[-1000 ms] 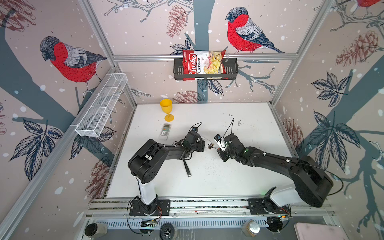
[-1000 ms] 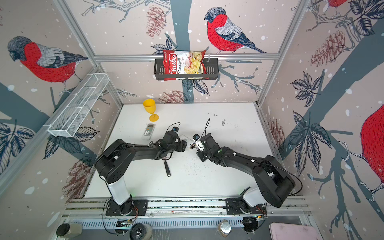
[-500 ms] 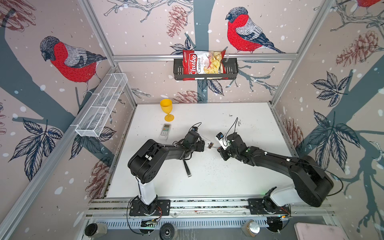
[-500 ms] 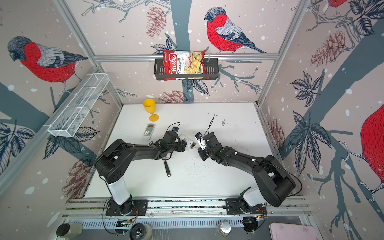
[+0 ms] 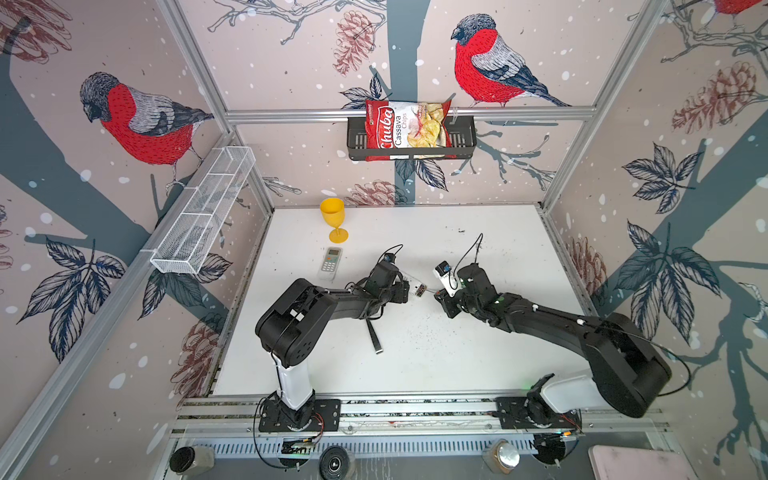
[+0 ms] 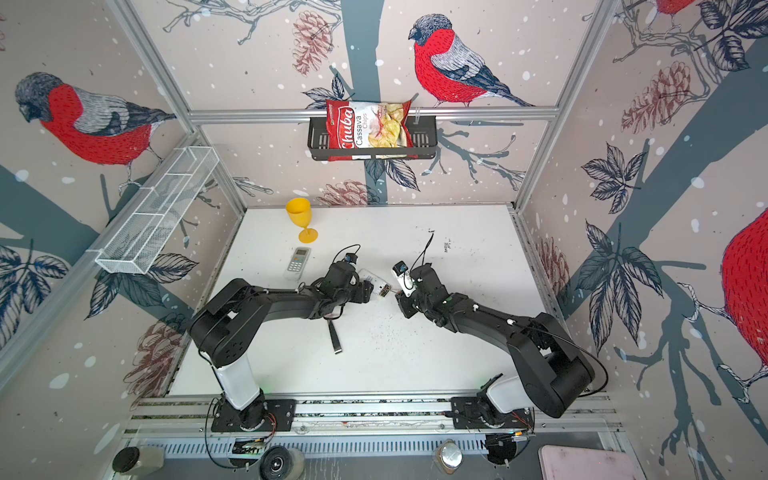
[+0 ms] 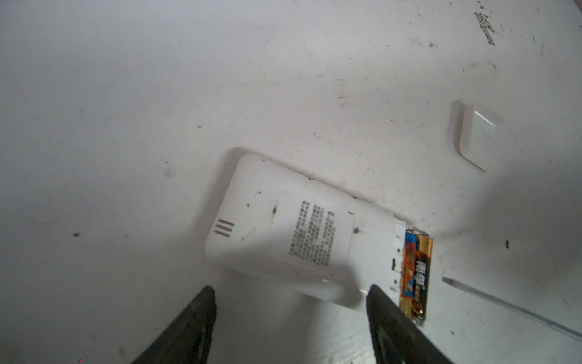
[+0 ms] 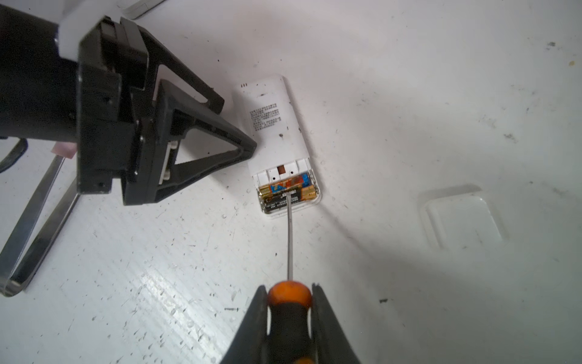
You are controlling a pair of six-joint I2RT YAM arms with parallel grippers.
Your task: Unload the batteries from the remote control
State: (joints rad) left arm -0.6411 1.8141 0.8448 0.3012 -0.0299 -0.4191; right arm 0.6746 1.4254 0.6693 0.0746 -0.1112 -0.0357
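A white remote control (image 8: 272, 126) lies face down mid-table, its battery bay uncovered. In the bay sit the batteries (image 8: 285, 193), dark with golden ends, and they also show in the left wrist view as batteries (image 7: 416, 277). My right gripper (image 8: 289, 291) is shut on an orange-and-black screwdriver (image 8: 289, 318), whose thin shaft points at the batteries. My left gripper (image 7: 289, 290) stands open along the remote control's (image 7: 283, 233) long side, one finger (image 8: 248, 145) at its edge, gripping nothing. In both top views the grippers face each other across the remote control (image 5: 417, 287) (image 6: 376, 284).
The loose white battery cover (image 8: 463, 220) lies beside the remote. A second remote (image 5: 330, 262) and a yellow goblet (image 5: 333, 216) stand toward the back left. A pair of metal tweezers lies under the left arm. A chips bag (image 5: 409, 126) sits in a wall basket.
The right gripper with the screwdriver has shifted slightly towards the back. The left arm has stayed in place beside the remote.
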